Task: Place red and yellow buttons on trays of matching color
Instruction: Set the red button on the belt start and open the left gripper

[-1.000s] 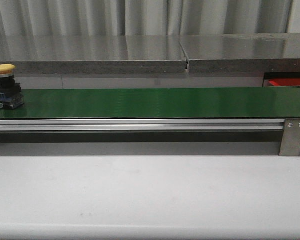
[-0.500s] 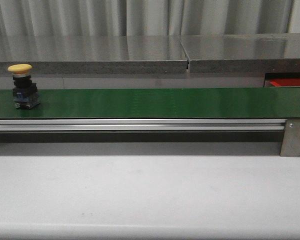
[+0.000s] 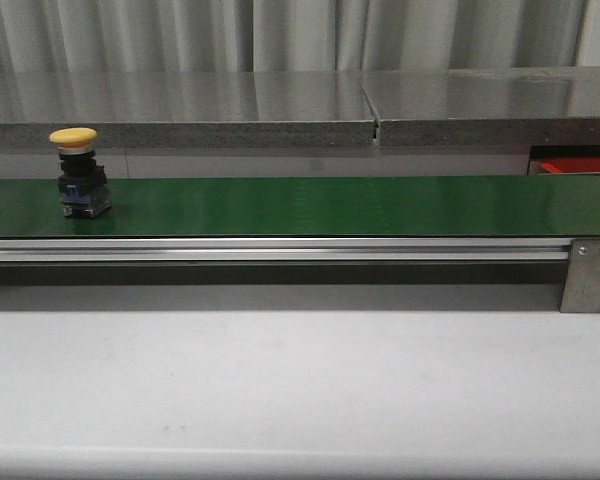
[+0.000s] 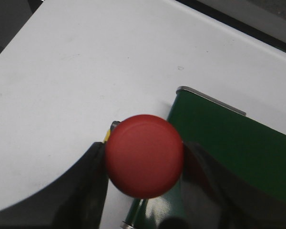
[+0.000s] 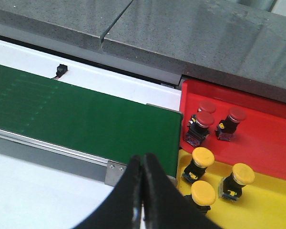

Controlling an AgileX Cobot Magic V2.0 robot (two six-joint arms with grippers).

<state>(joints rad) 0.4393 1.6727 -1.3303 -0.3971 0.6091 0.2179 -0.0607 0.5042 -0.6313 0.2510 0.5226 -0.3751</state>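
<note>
A red tray point(image 5: 257, 129) sits past the end of the green conveyor belt point(image 5: 81, 119), against the grey stone ledge point(image 5: 190, 38), and it holds three red-capped buttons point(image 5: 214, 119) clustered toward the belt side: two close together and one just beside them. Directly next to it lies a yellow tray point(image 5: 267, 205) with three yellow-capped buttons point(image 5: 214, 176), standing upright on their dark bases and spread near the belt end. The right gripper point(image 5: 142, 191) hangs above the belt's metal end bracket point(image 5: 115, 172), its two black fingers pressed together with nothing between them. In the left wrist view, the left gripper point(image 4: 144, 176) has a red button point(image 4: 144, 162) clamped between its fingers, the round cap facing the camera, above the other end of the belt and the white table point(image 4: 76, 71). In the front view, a single yellow button point(image 3: 80, 172) stands upright on the belt near its left end.
</note>
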